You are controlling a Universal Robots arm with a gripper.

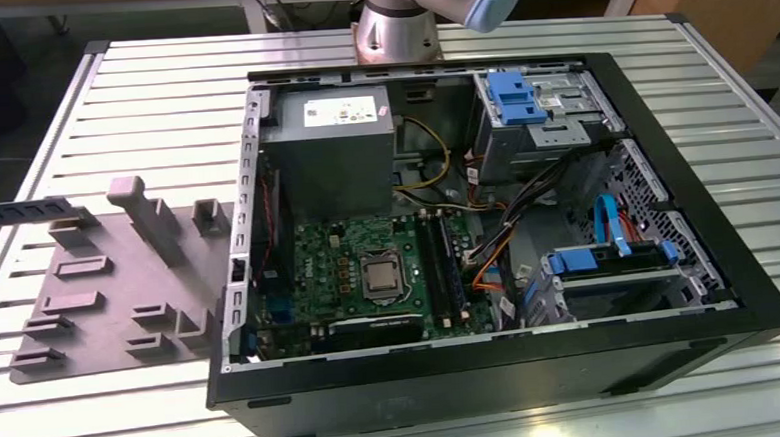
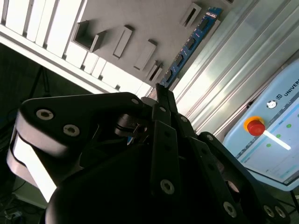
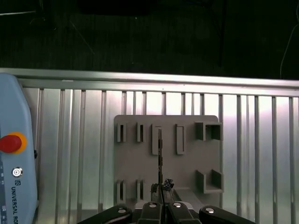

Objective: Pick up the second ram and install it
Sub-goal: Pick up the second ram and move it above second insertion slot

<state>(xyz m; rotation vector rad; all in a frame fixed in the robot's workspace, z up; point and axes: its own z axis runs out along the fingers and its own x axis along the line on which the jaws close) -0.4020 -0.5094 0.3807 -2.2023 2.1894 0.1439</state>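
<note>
The second ram (image 2: 189,44) is a long blue-green stick with black chips, and it runs out from my gripper (image 2: 161,91), which is shut on one end of it. In the first wrist view the ram (image 3: 160,154) appears edge-on over the grey fixture plate (image 3: 187,163), with the gripper (image 3: 161,187) closed on its near end. At the exterior view's far left the ram (image 1: 29,210) lies level above the plate's (image 1: 113,283) back corner. Whether it touches a holder I cannot tell. The open computer case (image 1: 505,373) holds the green motherboard (image 1: 352,251) and its black slots (image 1: 440,266).
The fixture plate carries several raised holders (image 1: 150,216). A grey power-supply box (image 1: 326,152), blue drive brackets (image 1: 518,97) and loose cables (image 1: 499,258) crowd the case. A teach pendant with a red button (image 3: 11,143) lies on the slatted table (image 1: 131,102) beside the plate.
</note>
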